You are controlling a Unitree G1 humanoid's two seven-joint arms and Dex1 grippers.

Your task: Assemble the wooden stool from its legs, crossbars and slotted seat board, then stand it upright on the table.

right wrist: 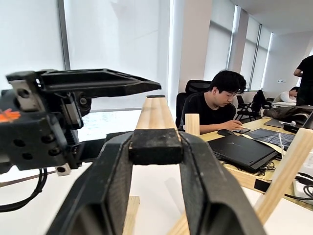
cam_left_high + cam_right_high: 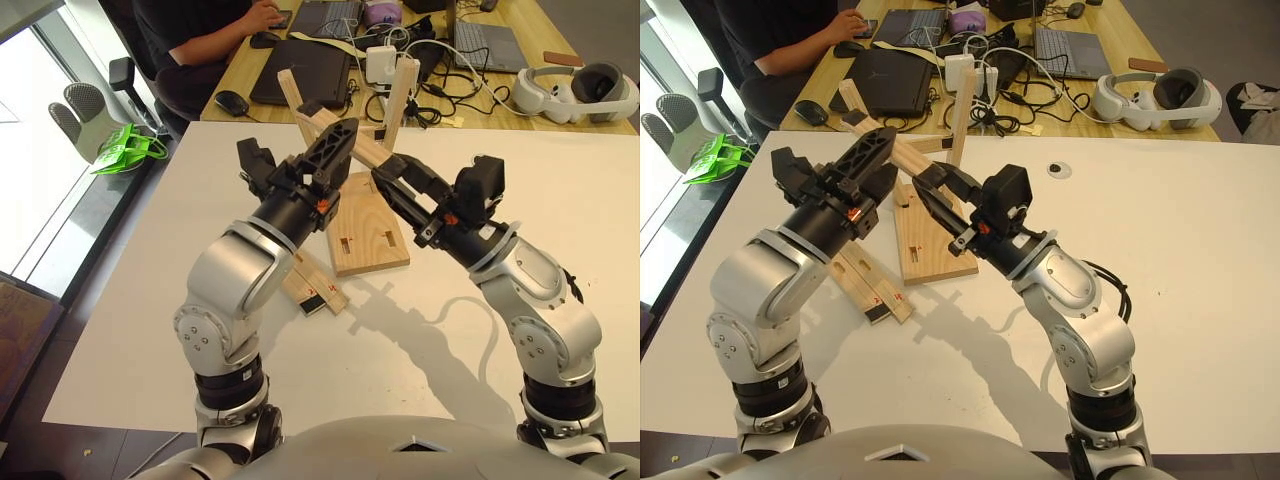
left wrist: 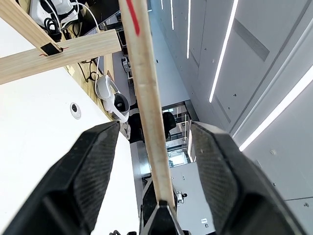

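— Where's the frame (image 2: 959, 110)?
— Standing in the seat board (image 2: 370, 240), which lies flat on the counter (image 2: 530, 190). Right fingers (image 1: 117, 166) clamp a loose bar (image 1: 155, 115); left fingers (image 3: 98, 161) are spread around the same bar.

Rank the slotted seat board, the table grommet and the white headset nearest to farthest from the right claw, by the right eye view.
1. The slotted seat board: flat on the white table, close under the right claw.
2. The table grommet: in the table, to the claw's right.
3. The white headset: on the wooden desk beyond, far right.
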